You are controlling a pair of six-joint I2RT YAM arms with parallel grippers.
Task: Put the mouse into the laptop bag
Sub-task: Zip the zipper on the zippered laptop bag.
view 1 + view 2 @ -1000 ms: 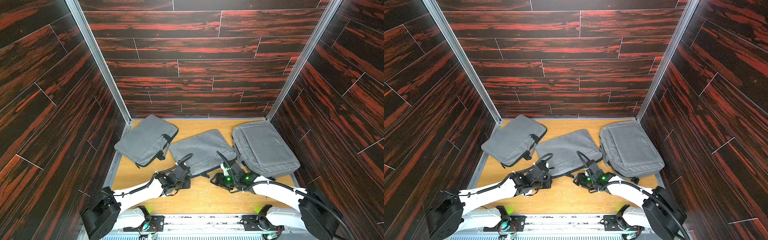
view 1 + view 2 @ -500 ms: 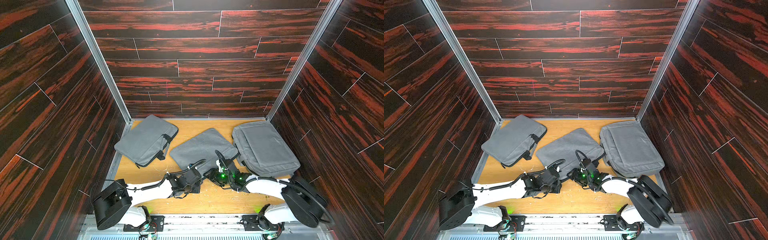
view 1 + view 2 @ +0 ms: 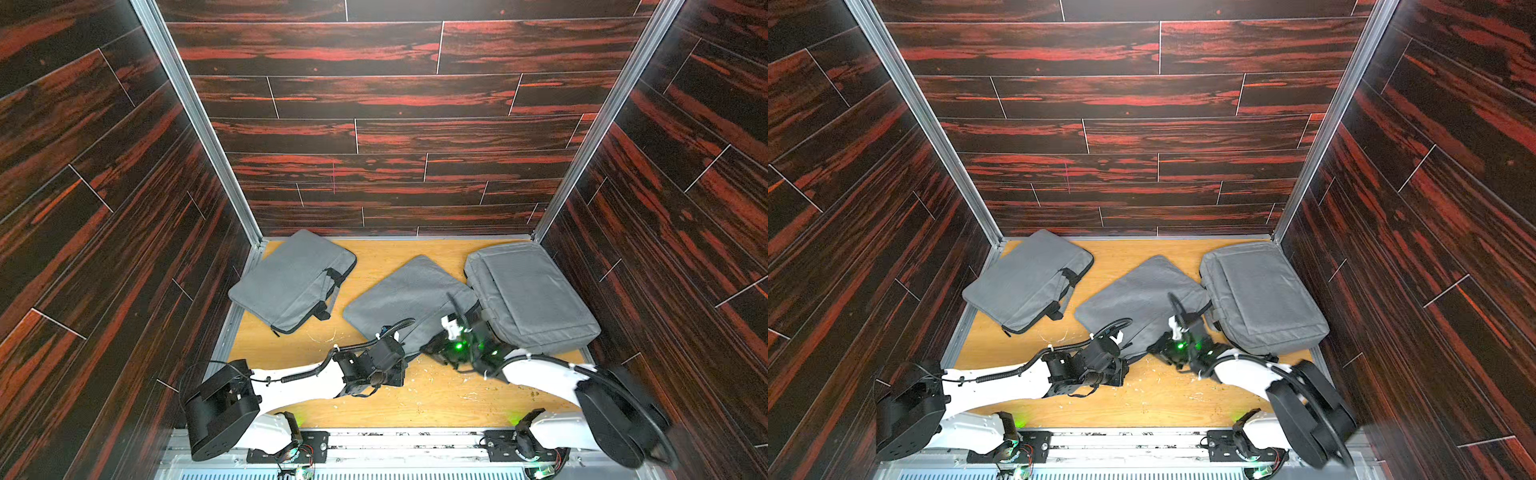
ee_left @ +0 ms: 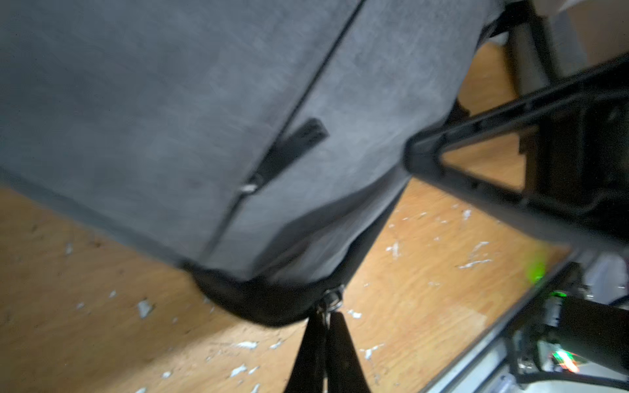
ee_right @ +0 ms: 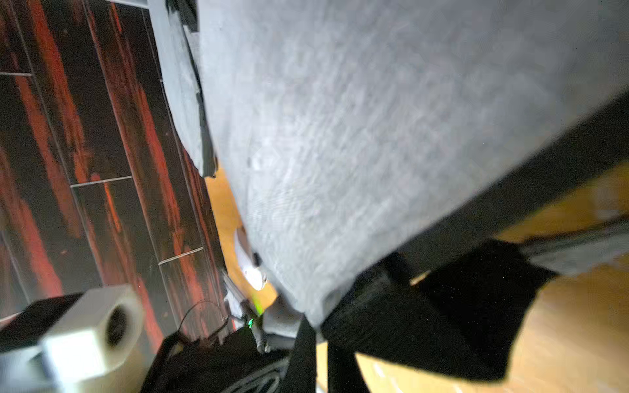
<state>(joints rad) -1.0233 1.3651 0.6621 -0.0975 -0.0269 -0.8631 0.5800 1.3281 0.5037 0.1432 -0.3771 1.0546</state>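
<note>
Left wrist view: we see left hand (image 4: 326, 314) clenched on the zipper pull (image 4: 332, 299) at the laptop bag (image 4: 170, 119) corner, lower centre, right hand (image 5: 320, 340) apparently pinching its edge, mouse not visible, so we reckon unzipping; next, drag zipper along, bag braced.

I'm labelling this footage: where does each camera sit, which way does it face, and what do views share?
Top views: high above the arm bases, looking down and forward at the middle bag between two other bags; both arms show.
Left wrist: on its arm, looking along the left gripper, shut on the bag's zipper pull.
Right wrist: on its arm, looking past the right gripper across that bag.
Shared: all show the middle bag.
</note>
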